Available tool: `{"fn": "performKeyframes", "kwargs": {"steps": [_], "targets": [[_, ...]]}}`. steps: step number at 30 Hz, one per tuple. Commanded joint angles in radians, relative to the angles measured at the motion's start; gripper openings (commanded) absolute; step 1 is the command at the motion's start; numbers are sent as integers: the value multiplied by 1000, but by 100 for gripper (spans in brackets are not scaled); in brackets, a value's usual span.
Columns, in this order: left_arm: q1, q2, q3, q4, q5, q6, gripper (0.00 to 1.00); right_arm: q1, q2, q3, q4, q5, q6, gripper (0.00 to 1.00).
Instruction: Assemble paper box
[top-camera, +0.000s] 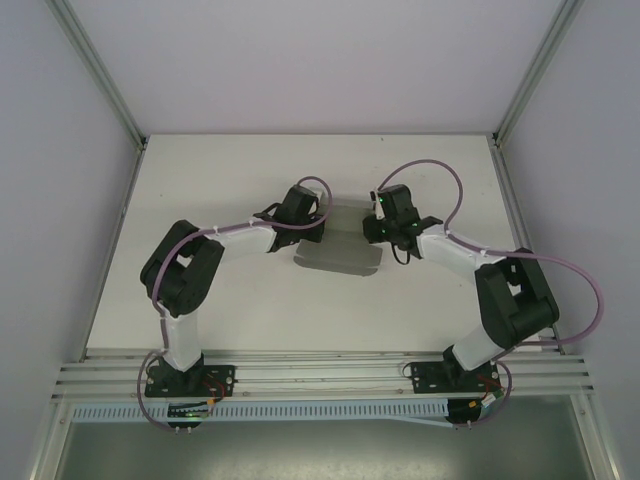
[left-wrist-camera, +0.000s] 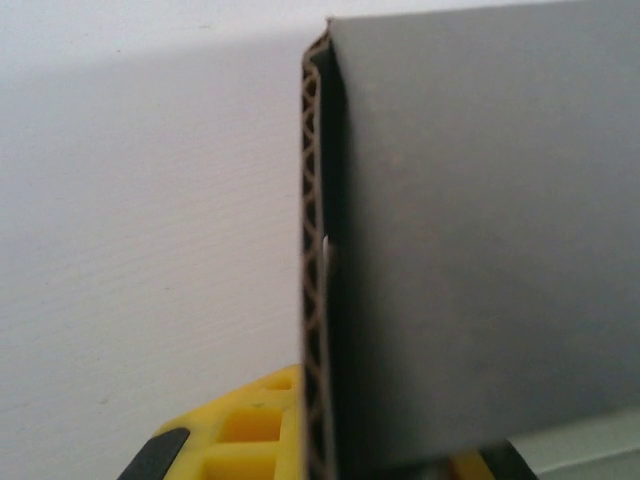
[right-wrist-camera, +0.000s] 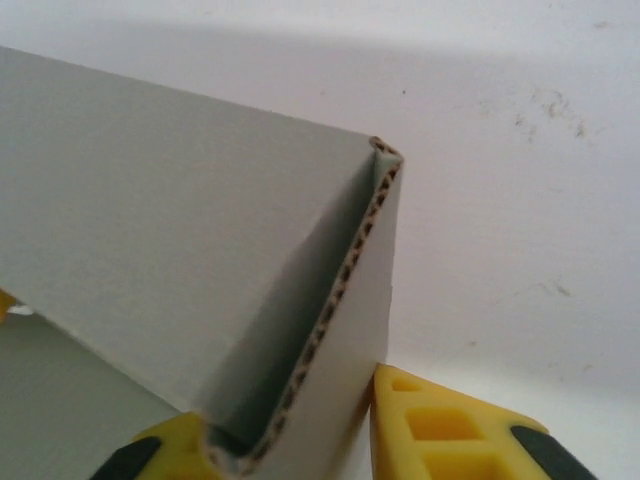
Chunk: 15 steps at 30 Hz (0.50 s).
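The paper box (top-camera: 340, 252) is grey corrugated cardboard lying partly folded at the middle of the white table (top-camera: 230, 170), between the two arms. My left gripper (top-camera: 317, 232) is at its left end. In the left wrist view an upright doubled wall of the paper box (left-wrist-camera: 480, 250) runs straight between the yellow fingers (left-wrist-camera: 250, 440), and the left gripper (left-wrist-camera: 330, 462) is shut on it. My right gripper (top-camera: 373, 228) is at the box's right end. There a folded-over wall of the paper box (right-wrist-camera: 180, 220) sits between the right gripper's (right-wrist-camera: 300, 452) yellow fingers (right-wrist-camera: 440, 430), both closing on it.
Aluminium frame posts (top-camera: 100, 70) and pale side walls border the table left and right. A slotted rail (top-camera: 320, 372) runs along the near edge by the arm bases. Purple cables (top-camera: 430, 170) loop above the arms.
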Motion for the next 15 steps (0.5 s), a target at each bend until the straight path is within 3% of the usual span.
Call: {"fn": "performKeyframes", "kwargs": {"steps": [1,5,7,11,15], "targets": [[-12,-65,42,-7,-3,-24,0,37,25,37,32,227,83,14],[-31,-77,63,-52,-58,-56,0,64,73,78,-50,593,292,11],[-36,-77,85,-100,-87,-100,0,67,105,114,-144,758,453,3],[-46,-89,93,-136,-99,-167,0,65,155,163,-271,850,653,0],[-50,-97,85,-139,-116,-184,0,59,184,186,-317,887,744,0]]}}
